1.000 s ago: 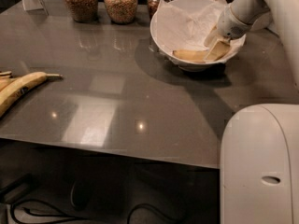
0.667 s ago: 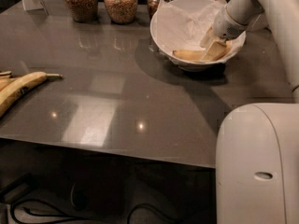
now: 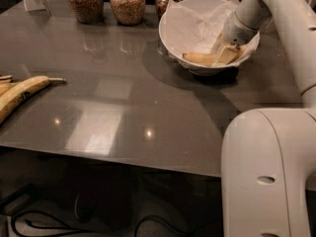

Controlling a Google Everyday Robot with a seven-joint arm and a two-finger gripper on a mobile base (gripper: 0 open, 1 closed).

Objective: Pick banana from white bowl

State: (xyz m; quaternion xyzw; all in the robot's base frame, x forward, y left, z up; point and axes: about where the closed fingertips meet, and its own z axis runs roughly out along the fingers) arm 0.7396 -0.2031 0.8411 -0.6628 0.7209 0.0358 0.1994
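Though tool (image 3: 225, 54) in bowl (image 3: 163, 38), banana (image 3: 199, 58) L-R

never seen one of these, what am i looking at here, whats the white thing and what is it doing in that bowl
The white shapes are a robot: its body fills the lower right corner, and its single arm reaches in from the right over a dark table. There is one camera view, looking down across the table from the robot's side. At the arm's end, the gripper is down inside the white bowl, right at a small pale banana lying on crinkled paper. Whether it has hold of the banana is not clear. At the left edge lie bigger bananas; glass jars of brown grains stand along the back.
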